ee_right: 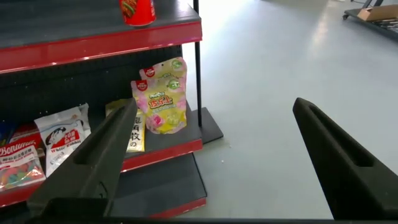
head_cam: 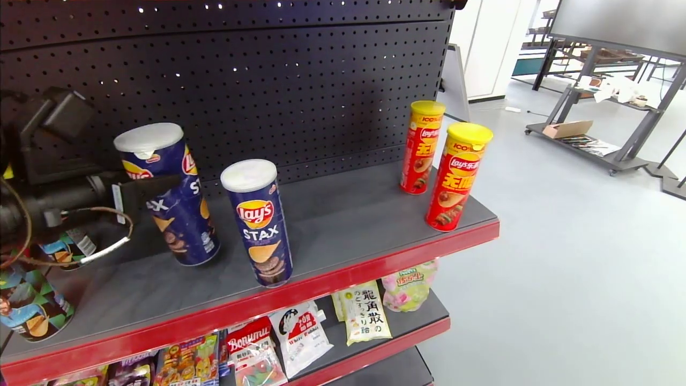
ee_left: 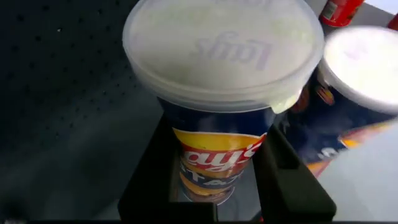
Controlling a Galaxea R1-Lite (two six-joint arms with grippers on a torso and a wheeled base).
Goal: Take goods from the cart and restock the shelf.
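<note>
A blue chips can with a white lid [head_cam: 171, 198] is held tilted in the air over the left of the dark upper shelf [head_cam: 348, 225]. My left gripper [head_cam: 153, 193] is shut on its middle. In the left wrist view, the can [ee_left: 217, 93] sits between the two black fingers [ee_left: 149, 180] of the gripper [ee_left: 217, 183]. A second blue can [head_cam: 260, 222] stands upright just to its right, near the red front edge, and it appears beside the held one [ee_left: 357, 81]. Two red cans [head_cam: 423, 147] [head_cam: 455, 177] stand at the shelf's right end. My right gripper [ee_right: 217, 155] hangs open and empty, low beside the lower shelves.
A black pegboard [head_cam: 268, 80] backs the shelf. Patterned cans [head_cam: 29, 303] stand at the far left front. Snack bags [head_cam: 300, 338] [ee_right: 158, 96] fill the lower shelf. Bare grey floor [head_cam: 563, 241] lies to the right, with wheeled racks [head_cam: 600, 139] farther back.
</note>
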